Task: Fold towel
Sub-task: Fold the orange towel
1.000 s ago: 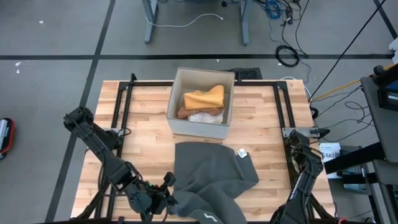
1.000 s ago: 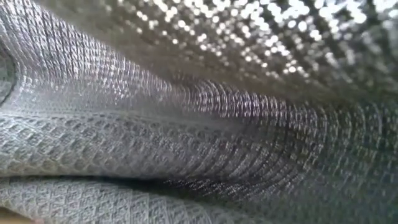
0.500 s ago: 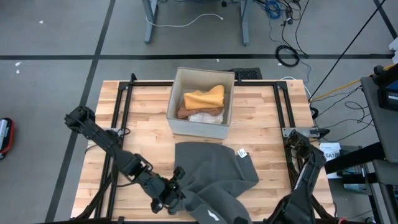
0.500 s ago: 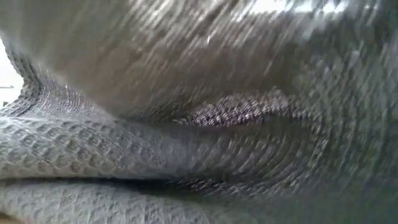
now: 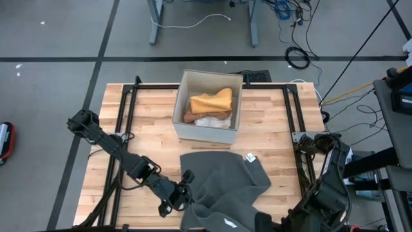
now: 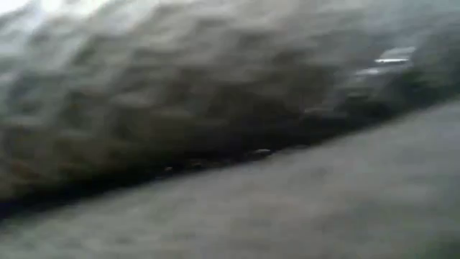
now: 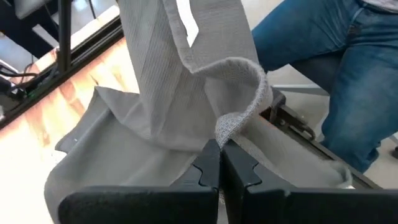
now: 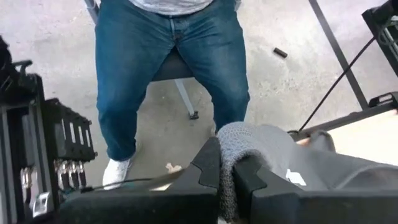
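Two grippers each pinch an edge of the grey towel [image 5: 222, 190], which lies rumpled in the lower middle of the high view, on the near half of the wooden table [image 5: 154, 129] and running off the bottom edge of the frame; its far edge stops just short of the open box [image 5: 207, 132], and a small white tag [image 5: 250, 157] shows on the cloth near its upper right corner. The left gripper [image 5: 182, 198] sits low in the frame, left of centre, at the towel's left border, its arm stretching in from the middle left; in the left wrist view the left gripper [image 7: 219, 163] has its jaws clenched on a curled, thick hem of the towel [image 7: 180, 81], with cloth rising steeply above the fingers [image 7: 208, 168] and spreading over the table. The right gripper [image 8: 226, 168] is likewise clamped tight on a bunched fold of the towel [image 8: 249, 140] in the right wrist view; in the high view that arm occupies the lower right corner and I cannot make out its fingertips there. Beyond the table edge, both wrist views show a seated person in blue jeans [image 8: 168, 56]; the low view is filled with blurred grey cloth; the box holds a yellow cloth [image 5: 211, 102] atop other folded items.
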You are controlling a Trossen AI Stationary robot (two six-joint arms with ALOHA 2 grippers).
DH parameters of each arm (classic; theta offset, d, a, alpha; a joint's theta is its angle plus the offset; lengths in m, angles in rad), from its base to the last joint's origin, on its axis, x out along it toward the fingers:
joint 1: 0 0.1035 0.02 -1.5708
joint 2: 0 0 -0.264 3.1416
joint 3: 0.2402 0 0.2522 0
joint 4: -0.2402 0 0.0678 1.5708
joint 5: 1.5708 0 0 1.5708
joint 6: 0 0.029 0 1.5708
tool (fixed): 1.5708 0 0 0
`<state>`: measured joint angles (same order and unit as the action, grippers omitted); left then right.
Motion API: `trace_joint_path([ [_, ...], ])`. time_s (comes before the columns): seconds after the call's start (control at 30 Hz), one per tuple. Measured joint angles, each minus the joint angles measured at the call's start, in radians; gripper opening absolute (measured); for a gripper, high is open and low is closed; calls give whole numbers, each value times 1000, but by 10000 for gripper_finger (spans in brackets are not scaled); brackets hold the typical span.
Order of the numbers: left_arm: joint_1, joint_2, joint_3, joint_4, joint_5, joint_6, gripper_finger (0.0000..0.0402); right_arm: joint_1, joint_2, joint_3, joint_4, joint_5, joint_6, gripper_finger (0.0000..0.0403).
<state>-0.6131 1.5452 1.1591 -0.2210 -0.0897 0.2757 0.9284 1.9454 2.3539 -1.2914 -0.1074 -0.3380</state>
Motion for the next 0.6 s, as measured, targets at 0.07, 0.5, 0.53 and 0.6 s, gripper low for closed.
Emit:
trace_joint_path([
  [0.07,6,0,0,15,0,21,0,-6,-14,0,-22,-1,-8,0],
  [0.5,46,0,0,187,60,228,0,-32,-99,0,-73,-59,-68,0],
  [0.53,50,0,0,187,63,227,0,-32,-107,0,-73,-66,-70,0],
  [0.6,57,0,0,186,64,212,0,-32,-121,0,-73,-82,-83,0],
])
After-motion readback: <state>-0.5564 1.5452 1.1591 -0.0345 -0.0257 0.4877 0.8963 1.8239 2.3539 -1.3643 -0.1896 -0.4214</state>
